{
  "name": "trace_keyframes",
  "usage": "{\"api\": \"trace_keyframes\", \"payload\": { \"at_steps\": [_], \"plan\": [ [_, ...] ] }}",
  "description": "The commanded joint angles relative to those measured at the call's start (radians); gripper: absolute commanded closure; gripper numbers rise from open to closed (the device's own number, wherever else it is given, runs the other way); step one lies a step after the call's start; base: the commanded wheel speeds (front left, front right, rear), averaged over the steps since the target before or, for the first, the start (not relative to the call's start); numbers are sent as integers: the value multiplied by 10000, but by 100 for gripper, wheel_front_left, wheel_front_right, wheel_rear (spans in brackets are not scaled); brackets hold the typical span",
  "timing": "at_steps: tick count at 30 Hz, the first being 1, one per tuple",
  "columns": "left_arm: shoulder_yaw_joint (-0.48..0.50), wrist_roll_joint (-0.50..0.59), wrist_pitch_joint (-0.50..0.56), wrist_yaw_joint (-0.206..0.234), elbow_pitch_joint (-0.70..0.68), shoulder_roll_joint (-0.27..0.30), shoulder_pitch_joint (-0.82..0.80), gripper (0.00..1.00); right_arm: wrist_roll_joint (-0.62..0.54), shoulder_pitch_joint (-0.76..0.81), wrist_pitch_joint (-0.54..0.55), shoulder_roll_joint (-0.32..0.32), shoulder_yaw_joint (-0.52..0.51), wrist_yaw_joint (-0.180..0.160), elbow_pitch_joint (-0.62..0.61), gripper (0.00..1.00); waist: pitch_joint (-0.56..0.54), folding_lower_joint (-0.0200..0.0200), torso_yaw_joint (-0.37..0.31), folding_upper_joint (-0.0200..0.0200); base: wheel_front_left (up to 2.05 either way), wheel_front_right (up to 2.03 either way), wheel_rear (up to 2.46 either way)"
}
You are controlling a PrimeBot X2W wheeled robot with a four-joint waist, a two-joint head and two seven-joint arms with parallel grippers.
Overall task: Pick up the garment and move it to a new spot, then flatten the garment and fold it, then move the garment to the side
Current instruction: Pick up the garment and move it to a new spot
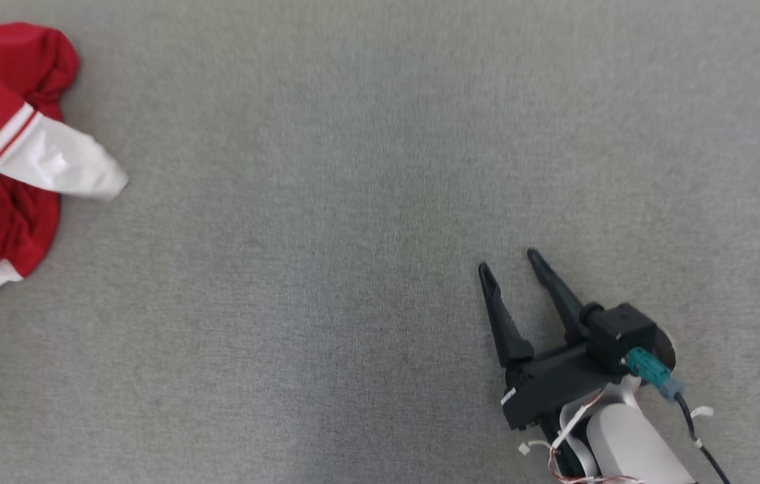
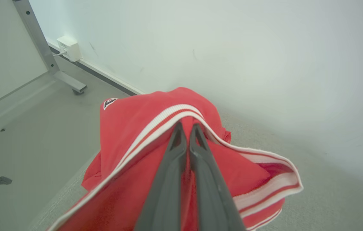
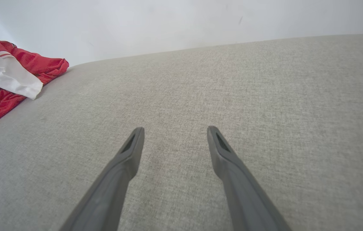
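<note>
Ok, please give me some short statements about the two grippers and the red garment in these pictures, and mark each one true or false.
1. The left gripper is shut on the red garment with white striped trim. True.
2. The right gripper grips the garment too. False: its fingers stand open over the bare grey woven fabric surface, well apart from the garment.
3. The garment lies flat and neatly folded. False: it is bunched and crumpled.
4. In the head view, the garment is at the left edge of the picture. True.
</note>
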Motion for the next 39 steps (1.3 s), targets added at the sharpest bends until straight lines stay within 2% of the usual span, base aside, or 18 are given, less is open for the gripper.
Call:
{"api": "trace_keyframes", "payload": {
  "at_steps": [1,9,19,30,31,35,39],
  "plan": [
    [-197,191,123,-140,-233,176,-377,100,251,246,-135,-27,52,-25,201,0,-1088,-1,0,0,0,0,0],
    [-1159,437,304,-577,-687,-114,-1336,100,958,675,-401,-24,265,-25,847,0,-2627,-1,-365,0,0,0,0],
    [-2350,-3,901,-1148,-1202,-1331,-2117,100,1339,1223,-541,-24,507,-25,1371,0,-4012,-1,-1545,0,0,0,0],
    [-3458,-426,1014,-1495,-1816,-2794,-1628,100,1229,1138,-442,-24,781,-25,1186,0,-3850,-1,-3365,0,0,0,0],
    [-3675,-572,866,-1545,-1847,-3245,-1384,100,1157,1096,-387,-24,711,-23,1160,0,-3730,-1,-3653,0,0,0,0],
    [-4085,-568,497,-1638,-1689,-3823,-897,100,1044,965,-305,-21,624,-23,1019,0,-3416,-1,-4142,0,0,0,0],
    [-4306,-175,-365,-1687,-1114,-4028,-431,100,1080,866,-289,-21,669,-23,851,0,-3094,-1,-4438,0,0,0,0]
  ]
}}
